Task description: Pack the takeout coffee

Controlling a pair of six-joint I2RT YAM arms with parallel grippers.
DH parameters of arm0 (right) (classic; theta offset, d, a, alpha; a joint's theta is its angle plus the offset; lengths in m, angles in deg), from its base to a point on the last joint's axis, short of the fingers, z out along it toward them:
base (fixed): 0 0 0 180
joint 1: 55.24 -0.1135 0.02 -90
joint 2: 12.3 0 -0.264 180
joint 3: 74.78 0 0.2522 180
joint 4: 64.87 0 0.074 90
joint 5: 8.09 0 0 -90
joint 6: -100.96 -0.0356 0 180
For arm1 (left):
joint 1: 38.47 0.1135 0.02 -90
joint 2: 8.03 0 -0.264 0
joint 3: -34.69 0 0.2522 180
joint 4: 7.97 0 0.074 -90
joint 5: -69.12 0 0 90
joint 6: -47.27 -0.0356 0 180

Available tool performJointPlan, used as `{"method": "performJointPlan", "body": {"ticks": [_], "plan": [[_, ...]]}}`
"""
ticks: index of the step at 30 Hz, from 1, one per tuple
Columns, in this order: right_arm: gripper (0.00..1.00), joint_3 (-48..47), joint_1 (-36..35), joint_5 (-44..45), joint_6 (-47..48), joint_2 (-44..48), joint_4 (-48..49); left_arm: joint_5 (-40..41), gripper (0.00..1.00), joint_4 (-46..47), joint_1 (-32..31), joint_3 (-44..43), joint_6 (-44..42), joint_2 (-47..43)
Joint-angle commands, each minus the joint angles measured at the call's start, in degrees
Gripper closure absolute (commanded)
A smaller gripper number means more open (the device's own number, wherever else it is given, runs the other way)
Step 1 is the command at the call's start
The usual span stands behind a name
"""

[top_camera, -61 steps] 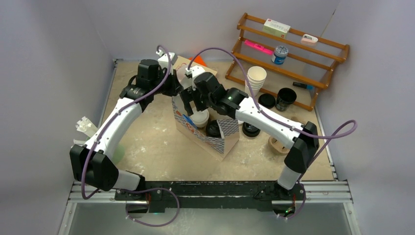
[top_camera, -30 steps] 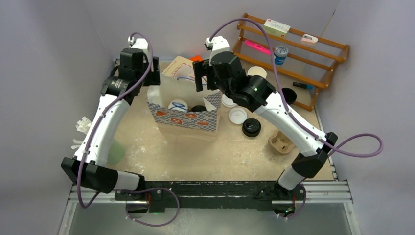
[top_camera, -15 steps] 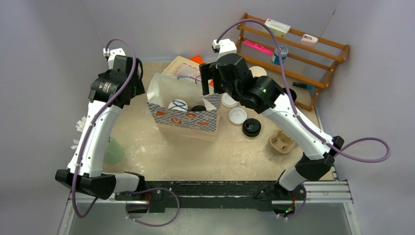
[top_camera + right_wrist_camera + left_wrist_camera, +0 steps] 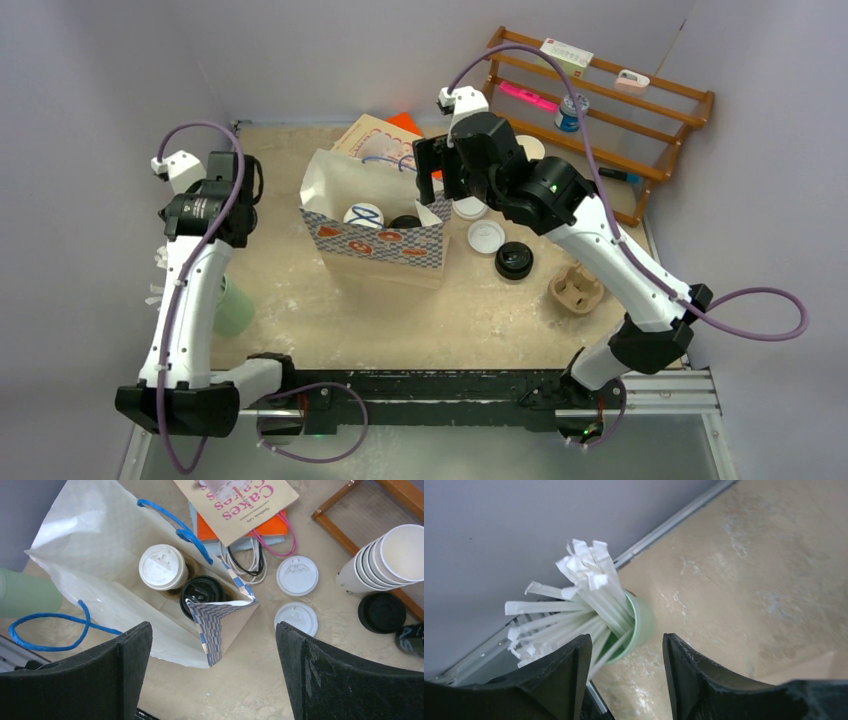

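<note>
In bag: white-lid cup & black-lid cup, side by side, upright, lids up, axes vertical. R gripper wide open, empty, above bag. L gripper open, empty, over straw cup.

Two lidded coffee cups are set side by side in a bag. Loose lids are laid to its right, stacked cups behind them.
</note>
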Motion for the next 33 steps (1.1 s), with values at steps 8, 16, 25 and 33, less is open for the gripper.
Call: {"method": "performJointPlan", "body": {"ticks": [8, 16, 25, 33], "plan": [[0.07, -2.95, 0.29, -7.51, 2.13, -3.8, 0.04, 0.61, 0.52, 21.56, 16.48, 2.67, -16.94, 6.74], [0.07, -2.79, 0.3, -7.71, 3.22, -4.24, 0.6, 3.42, 0.6, 22.72, 18.06, 2.95, -16.52, 9.77], [0.06, -2.79, 0.29, -8.11, 4.05, -4.48, 0.93, 6.21, 0.58, 20.61, 19.17, 4.77, -13.18, 10.1], [0.07, -2.23, 0.29, -8.74, 3.89, -4.38, 0.84, 5.79, 0.69, 22.2, 20.66, 8.38, -12.09, 9.16]]}}
